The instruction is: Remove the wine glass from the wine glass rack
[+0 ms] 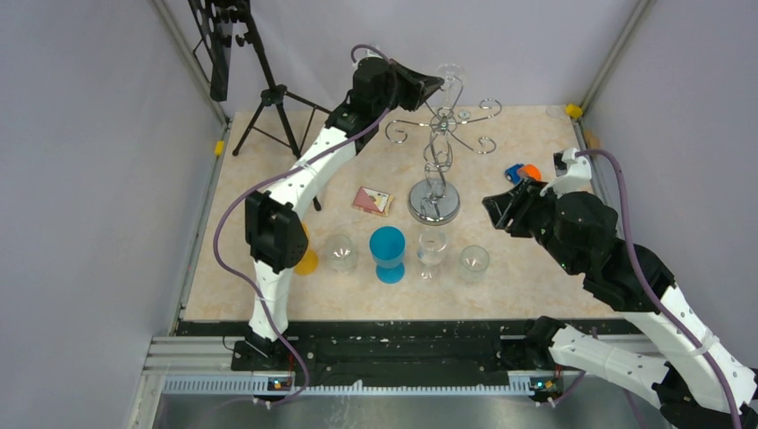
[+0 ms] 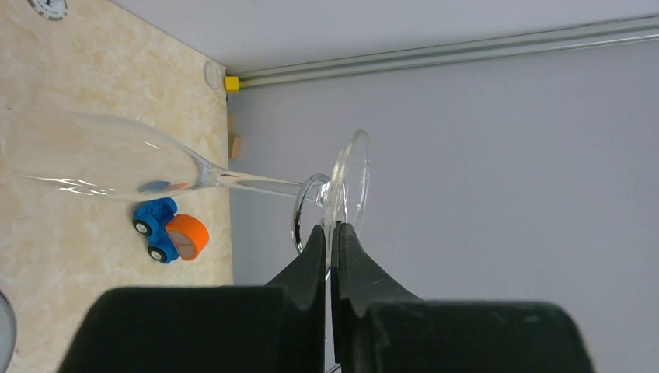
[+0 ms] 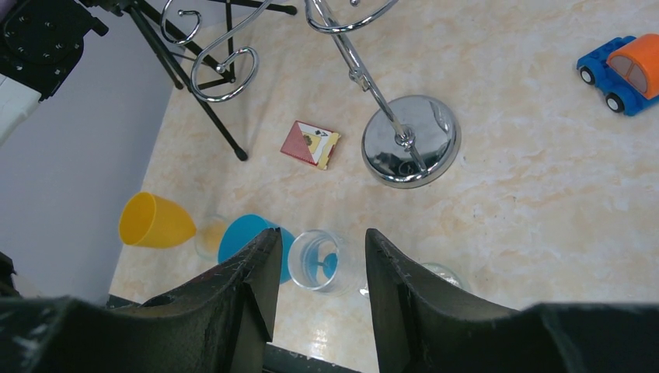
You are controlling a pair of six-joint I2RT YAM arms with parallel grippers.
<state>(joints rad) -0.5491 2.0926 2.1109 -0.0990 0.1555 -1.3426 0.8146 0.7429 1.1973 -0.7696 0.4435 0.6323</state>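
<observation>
The table [image 1: 536, 268] carries the chrome wine glass rack [image 1: 434, 204] toward its far edge. The wine glass [image 2: 101, 159] hangs from a far scroll arm, apparently not yet unhooked. It is light, rigid, slick and brittle, so its thin foot suits a gentle pinch. The left gripper [image 2: 330, 229] is clamped on that foot's rim. The right gripper [image 3: 321, 237] hovers agape near the right edge.

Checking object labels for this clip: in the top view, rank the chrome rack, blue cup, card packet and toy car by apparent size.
1. chrome rack, by far the largest.
2. blue cup.
3. card packet and toy car: these look about alike, so I leave them unranked.
</observation>
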